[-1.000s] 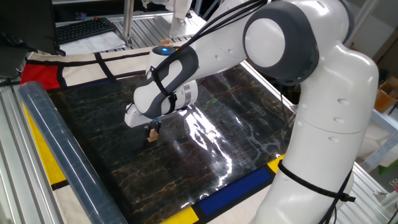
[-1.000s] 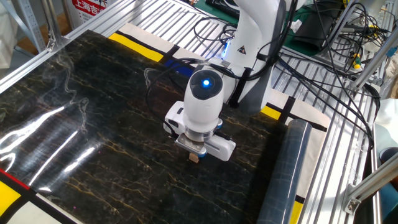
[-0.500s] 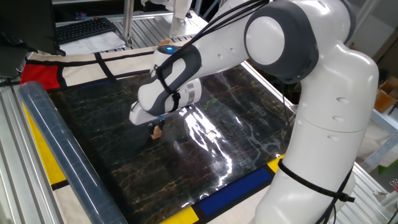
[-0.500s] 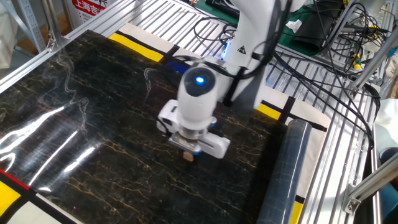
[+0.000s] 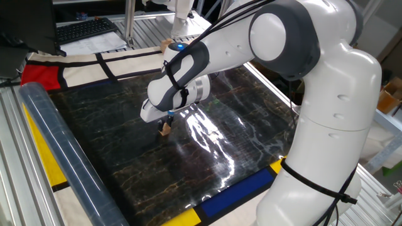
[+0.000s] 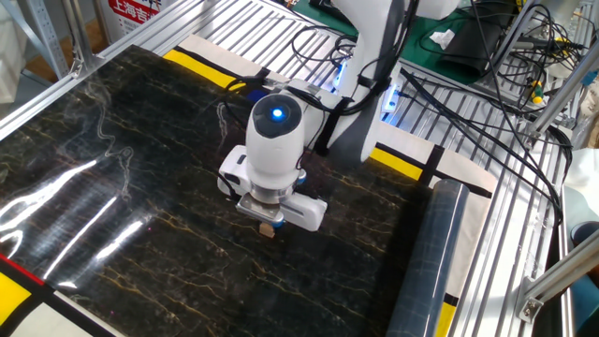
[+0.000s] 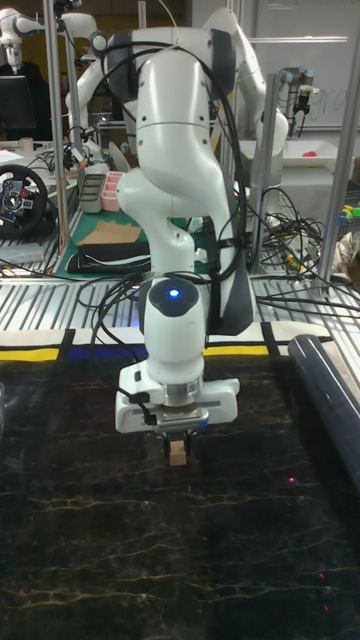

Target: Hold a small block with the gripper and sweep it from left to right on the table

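**Block pinned under the pincer, low on the surface**

Because the sweep depends on the block travelling with the arm, the relation that counts is plain: the small block (image 7: 177, 457) sits directly beneath the pincer (image 7: 177, 444), clamped between its two narrowed fingers, not off to either side. A cube has no long axis to align. In the tall fixed view it hangs at or just above the dark veined surface (image 7: 90, 540); whether it touches cannot be told. The clear plastic roll (image 7: 332, 400) lies well to the right.
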